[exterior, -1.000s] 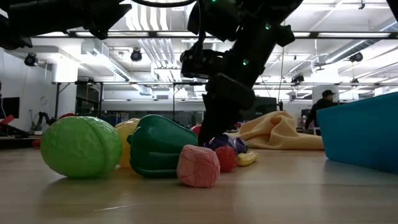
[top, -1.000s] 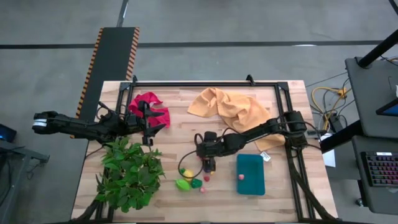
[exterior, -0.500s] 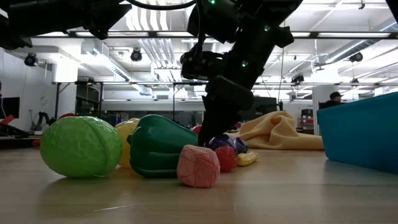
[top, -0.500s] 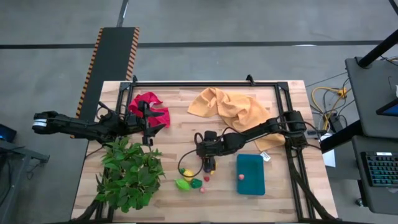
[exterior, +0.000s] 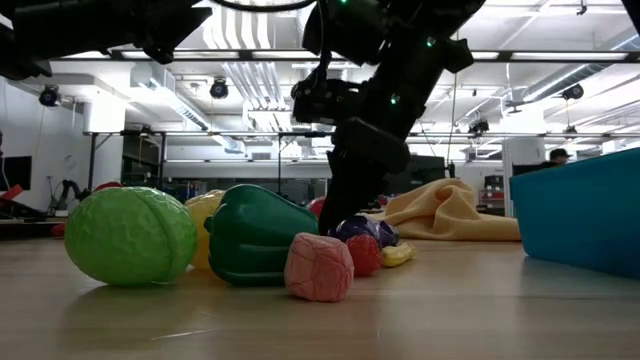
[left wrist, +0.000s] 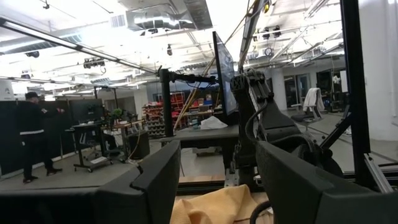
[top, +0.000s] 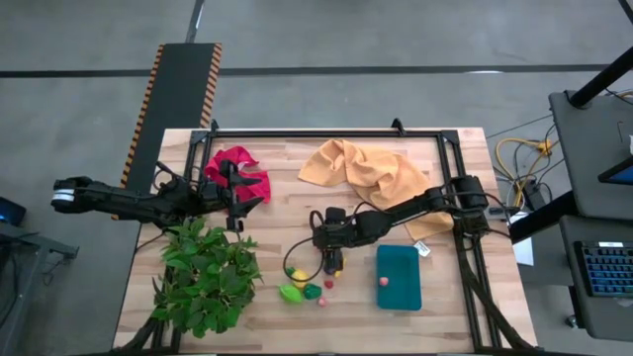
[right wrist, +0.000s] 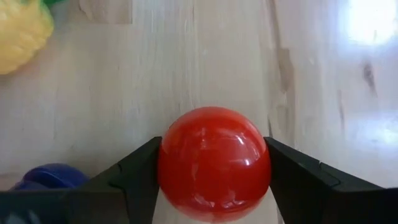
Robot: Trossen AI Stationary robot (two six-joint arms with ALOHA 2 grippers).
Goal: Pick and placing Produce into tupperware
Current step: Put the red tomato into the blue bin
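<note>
My right gripper points down at the table's middle, shut on a glossy red ball. Around it lie a yellow piece, a lime green piece, a dark green pepper, a purple piece, a small red piece and a pink piece, all resting on the wood. The teal tupperware stands to the right of them with one pink piece inside. My left gripper waits, open and empty, beside the red cloth. My right gripper pinches the red ball between its two fingers, one finger on each opposite side at the ball's widest part. The fingers come from above, pointing down. Whether the ball rests on the wood or is just off it, I cannot tell.
A big leafy green plant fills the near left. A yellow cloth lies at the far middle and a red cloth at the far left. A black frame runs along the table's far edge and sides.
</note>
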